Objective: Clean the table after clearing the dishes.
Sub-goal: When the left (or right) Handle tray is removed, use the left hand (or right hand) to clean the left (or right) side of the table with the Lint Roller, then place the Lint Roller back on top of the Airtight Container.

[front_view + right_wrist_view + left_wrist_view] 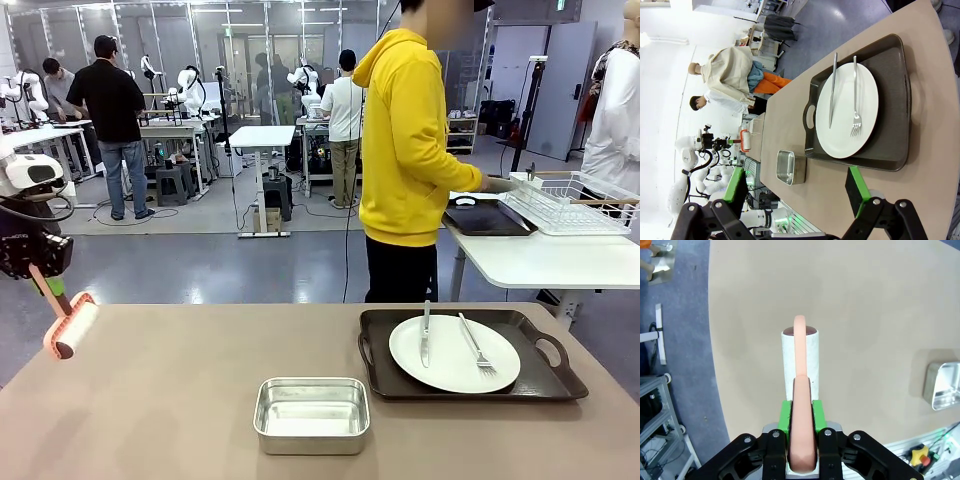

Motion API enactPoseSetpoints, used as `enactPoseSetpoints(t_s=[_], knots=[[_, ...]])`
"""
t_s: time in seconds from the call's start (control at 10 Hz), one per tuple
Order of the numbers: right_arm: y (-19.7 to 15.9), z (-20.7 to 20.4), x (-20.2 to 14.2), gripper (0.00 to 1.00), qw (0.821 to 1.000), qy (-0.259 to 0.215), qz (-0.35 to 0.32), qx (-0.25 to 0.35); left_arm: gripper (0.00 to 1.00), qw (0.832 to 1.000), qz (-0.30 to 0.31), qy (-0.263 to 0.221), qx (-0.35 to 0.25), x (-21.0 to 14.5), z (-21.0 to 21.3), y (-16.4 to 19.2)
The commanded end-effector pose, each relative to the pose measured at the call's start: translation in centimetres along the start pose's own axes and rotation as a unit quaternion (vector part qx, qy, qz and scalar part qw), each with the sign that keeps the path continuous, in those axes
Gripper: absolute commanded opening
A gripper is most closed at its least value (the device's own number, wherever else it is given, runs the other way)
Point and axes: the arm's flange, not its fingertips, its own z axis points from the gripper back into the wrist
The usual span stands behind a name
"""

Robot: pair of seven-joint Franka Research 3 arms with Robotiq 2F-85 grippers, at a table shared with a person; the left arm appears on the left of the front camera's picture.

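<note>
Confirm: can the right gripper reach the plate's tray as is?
Probably yes: the right gripper is open and empty, and the tray lies ahead of it with nothing standing between them.

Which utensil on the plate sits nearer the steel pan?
The knife: it lies left of the fork on the white plate, on the steel pan's side.

A robotics lab hall: open grey floor (200, 265), white work tables (262, 137) on metal legs stacked with equipment, glass partitions (250, 60), loose cables (165, 212), people (112, 110) at stations, and a yellow emergency-stop box (920, 457) beside the table (865, 300).
</note>
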Motion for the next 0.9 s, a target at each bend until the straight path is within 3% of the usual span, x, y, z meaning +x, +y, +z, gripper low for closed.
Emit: enactPoseSetpoints(t_s=[0.0,0.8], knots=[[0.19,0.06,-0.09,1.0,1.0,-0.001,0.002,0.001,0.21,1.0,0.0,0.0,0.001,-0.07,0.24,0.02],[0.19,0.06,-0.09,1.0,1.0,-0.001,0.002,0.001,0.21,1.0,0.0,0.0,0.001,-0.07,0.24,0.02]])
